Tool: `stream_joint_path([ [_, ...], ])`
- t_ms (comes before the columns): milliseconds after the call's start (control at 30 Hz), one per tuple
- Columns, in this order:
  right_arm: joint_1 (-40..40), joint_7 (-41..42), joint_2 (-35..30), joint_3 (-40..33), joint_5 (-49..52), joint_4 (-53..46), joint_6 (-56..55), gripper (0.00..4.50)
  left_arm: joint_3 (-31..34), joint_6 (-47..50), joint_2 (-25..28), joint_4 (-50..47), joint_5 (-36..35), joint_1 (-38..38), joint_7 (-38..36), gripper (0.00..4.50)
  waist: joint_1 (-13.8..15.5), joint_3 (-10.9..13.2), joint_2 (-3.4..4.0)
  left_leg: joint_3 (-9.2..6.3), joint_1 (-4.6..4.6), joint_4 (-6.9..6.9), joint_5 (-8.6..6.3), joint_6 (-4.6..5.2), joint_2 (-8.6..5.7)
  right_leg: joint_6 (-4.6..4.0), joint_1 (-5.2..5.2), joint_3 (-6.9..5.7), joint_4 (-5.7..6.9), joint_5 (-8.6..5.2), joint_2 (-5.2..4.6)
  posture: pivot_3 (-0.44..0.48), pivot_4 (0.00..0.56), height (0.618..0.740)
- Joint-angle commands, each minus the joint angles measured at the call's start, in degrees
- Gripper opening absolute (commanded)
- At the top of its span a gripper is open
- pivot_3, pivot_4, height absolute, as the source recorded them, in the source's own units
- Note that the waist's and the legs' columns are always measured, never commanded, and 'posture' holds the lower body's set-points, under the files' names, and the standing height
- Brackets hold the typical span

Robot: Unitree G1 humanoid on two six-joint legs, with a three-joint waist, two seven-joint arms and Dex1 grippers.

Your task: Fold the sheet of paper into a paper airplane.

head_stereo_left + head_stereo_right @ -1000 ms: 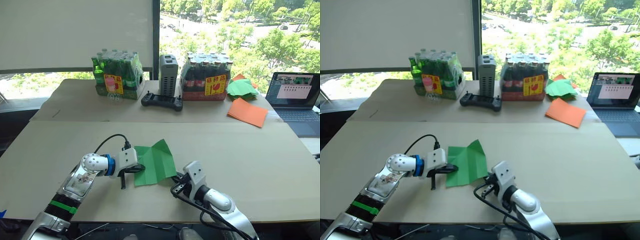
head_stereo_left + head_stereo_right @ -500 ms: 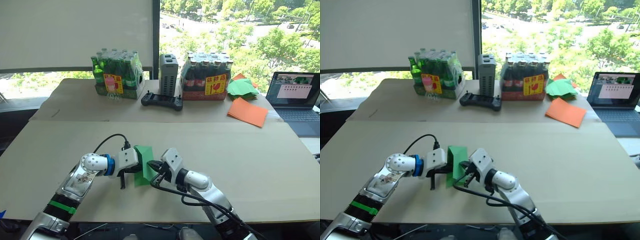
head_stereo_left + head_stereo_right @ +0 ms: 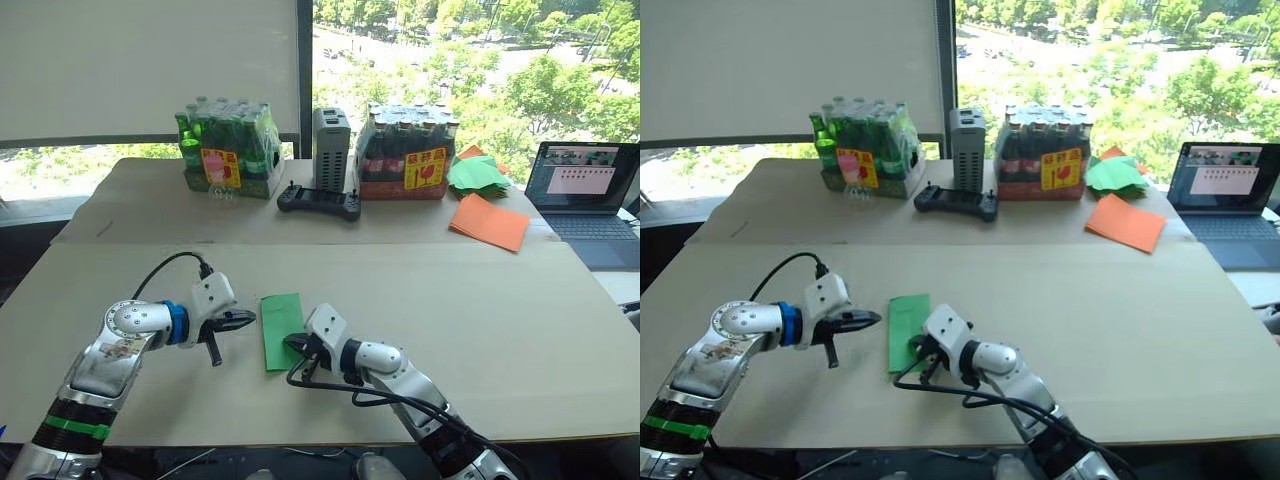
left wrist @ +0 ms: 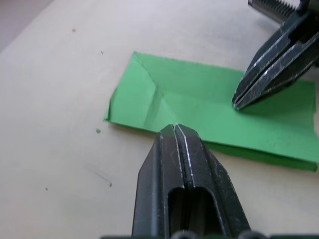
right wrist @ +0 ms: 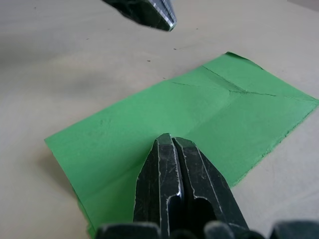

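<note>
**Paper airplane: half-fold being pressed flat**

The paper airplane (image 3: 281,329) (so far just a narrow green strip, diagonal creases at one end) lies flat on the table (image 3: 520,320) between both grippers. The right gripper (image 5: 172,144), closed and empty, presses on it; the left gripper (image 4: 174,130), also closed, hovers just beside. Next, probably, folding wings.

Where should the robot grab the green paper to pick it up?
Probably the long edge of the green paper facing the left gripper, coming in low from that side. It lies folded flat on the table, so only an edge offers grip; the right gripper presses it.
</note>
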Motion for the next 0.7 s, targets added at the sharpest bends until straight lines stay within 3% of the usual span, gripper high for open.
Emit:
stream_joint_path([
  [33,-0.2,0.4,-0.3,-0.6,0.0,-0.5,2.5,0.03,-0.7,1.4,-3.9,1.1,-3.0,-0.8,1.0,0.0,0.1,0.0,0.0,0.0,-0.01,0.0,0.0,0.0,-0.01,0.0,0.0,0.0,-0.01,0.0,-0.01,0.0,0.15,0.74],
  [200,-0.4,1.1,-1.0,-1.9,1.3,-3.9,5.4,0.03,-4.8,-2.8,-7.3,10.1,0.4,-2.2,1.3,0.0,0.1,0.0,0.0,-0.01,-0.07,0.0,0.0,0.0,-0.02,-0.1,-0.06,0.0,-0.01,0.06,-0.01,0.0,0.15,0.74],
  [367,-1.3,1.8,-1.6,-2.8,2.1,-6.9,8.0,0.03,-10.0,-9.1,-6.7,17.1,5.9,-2.7,0.6,0.0,0.9,0.0,-0.01,-0.01,-0.1,0.0,0.0,-0.01,-0.08,-0.11,-0.04,-0.01,-0.06,0.07,-0.07,0.0,0.15,0.74],
  [700,-8.0,5.1,-3.6,-3.7,2.0,-0.3,7.0,0.03,-11.8,-12.4,-6.1,16.6,8.2,-1.4,0.5,0.0,1.1,0.0,0.01,0.0,0.0,0.0,0.0,-0.01,-0.07,-0.11,0.04,-0.01,-0.03,0.07,-0.06,0.0,0.15,0.74],
])
